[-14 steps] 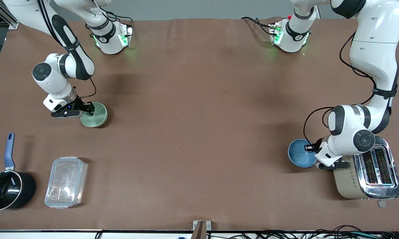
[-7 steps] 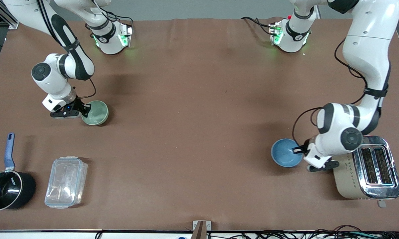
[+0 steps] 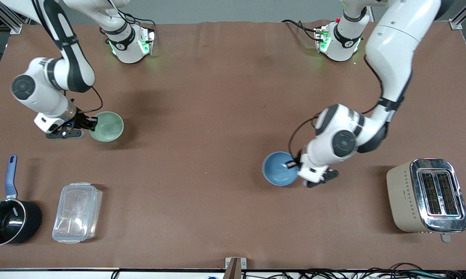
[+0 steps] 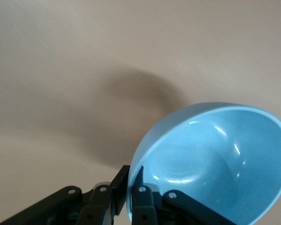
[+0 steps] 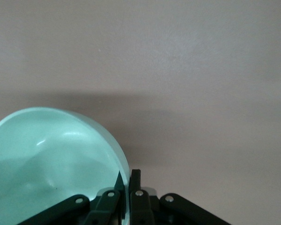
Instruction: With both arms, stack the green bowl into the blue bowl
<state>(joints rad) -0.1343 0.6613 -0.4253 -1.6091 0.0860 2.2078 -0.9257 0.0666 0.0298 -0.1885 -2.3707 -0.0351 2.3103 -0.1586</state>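
Observation:
The pale green bowl (image 3: 107,126) hangs tilted just above the brown table (image 3: 202,116) near the right arm's end. My right gripper (image 3: 93,123) is shut on its rim; in the right wrist view the fingers pinch the green bowl (image 5: 51,159) at its edge (image 5: 126,180). The sky-blue bowl (image 3: 279,169) is held over the table's middle, toward the left arm's end. My left gripper (image 3: 293,165) is shut on its rim. In the left wrist view the blue bowl (image 4: 215,159) is tilted, and the gripper (image 4: 133,176) has one finger inside and one outside.
A beige and chrome toaster (image 3: 427,195) stands at the left arm's end, near the front camera. A black saucepan with a blue handle (image 3: 6,215) and a clear lidded plastic box (image 3: 77,212) sit at the right arm's end, near the front camera.
My left gripper has carried the blue bowl away from the toaster toward the table's middle. My right gripper has lifted the green bowl slightly, shifted toward the right arm's end and tilted it open side up.

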